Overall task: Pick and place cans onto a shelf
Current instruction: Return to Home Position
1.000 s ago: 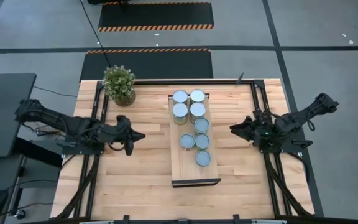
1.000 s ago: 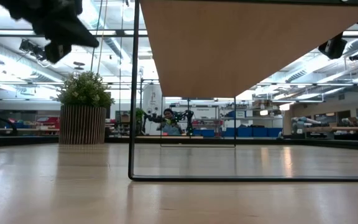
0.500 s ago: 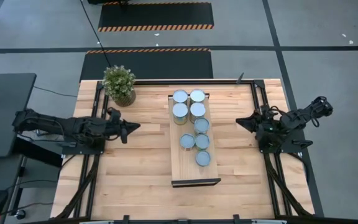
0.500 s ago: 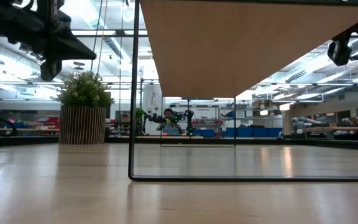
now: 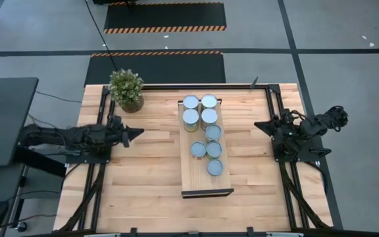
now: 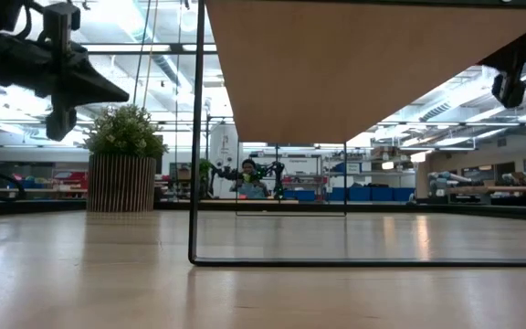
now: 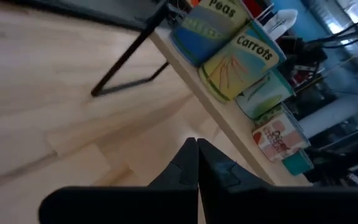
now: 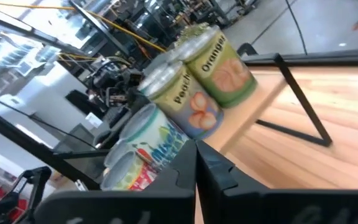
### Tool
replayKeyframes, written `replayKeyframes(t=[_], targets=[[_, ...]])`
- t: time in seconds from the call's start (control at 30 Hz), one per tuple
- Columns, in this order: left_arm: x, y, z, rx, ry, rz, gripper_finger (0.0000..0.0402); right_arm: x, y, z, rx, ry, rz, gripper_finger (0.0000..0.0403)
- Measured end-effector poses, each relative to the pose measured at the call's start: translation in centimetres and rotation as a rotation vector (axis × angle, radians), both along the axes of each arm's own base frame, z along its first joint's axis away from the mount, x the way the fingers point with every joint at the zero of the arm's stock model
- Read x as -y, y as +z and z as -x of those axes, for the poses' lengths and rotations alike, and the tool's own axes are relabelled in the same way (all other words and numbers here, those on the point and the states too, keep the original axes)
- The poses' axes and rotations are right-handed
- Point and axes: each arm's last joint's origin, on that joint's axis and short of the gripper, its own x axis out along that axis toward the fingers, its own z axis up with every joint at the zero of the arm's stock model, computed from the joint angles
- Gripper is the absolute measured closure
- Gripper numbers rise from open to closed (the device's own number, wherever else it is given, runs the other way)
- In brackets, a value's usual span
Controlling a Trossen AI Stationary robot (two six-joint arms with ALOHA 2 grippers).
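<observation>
Several cans (image 5: 202, 125) with pale round tops stand upright on the raised light-wood shelf (image 5: 199, 176) in the table's middle. Their labelled sides show in the left wrist view (image 7: 238, 59) and the right wrist view (image 8: 194, 93). My left gripper (image 5: 139, 133) is shut and empty, raised at the table's left, pointing at the shelf. My right gripper (image 5: 257, 126) is shut and empty, raised at the table's right, pointing at the shelf.
A potted plant (image 5: 126, 89) stands at the table's far left corner. The shelf rests on thin black metal legs (image 6: 194, 137). Bare tabletop (image 5: 150, 178) lies on both sides of the shelf. A person sits far off in the room behind (image 6: 247, 178).
Both arms have drawn back from the shelf: my left gripper toward the table's left edge, my right gripper toward the right edge. The cans have stayed in place.
</observation>
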Motion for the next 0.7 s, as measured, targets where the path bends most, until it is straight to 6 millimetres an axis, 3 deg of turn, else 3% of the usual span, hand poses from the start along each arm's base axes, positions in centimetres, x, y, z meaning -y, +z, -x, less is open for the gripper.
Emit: replayKeyframes(t=[0.17, 0.5, 0.7], targets=[[0.1, -1.3, 0.3, 0.022, -0.032, 0.061, 0.0400, -0.3, -1.5, -0.5, -0.028, -0.007, -0.041, 0.0400], [0.3, -2.7, 0.3, 0.042, -0.093, 0.149, 0.0400, -1.3, -6.4, -2.5, 0.004, -0.007, -0.196, 0.0400], [0.3, -2.8, 0.3, 0.035, -0.095, 0.150, 0.0400, -1.2, -6.3, -2.6, 0.015, -0.027, -0.189, 0.0400]])
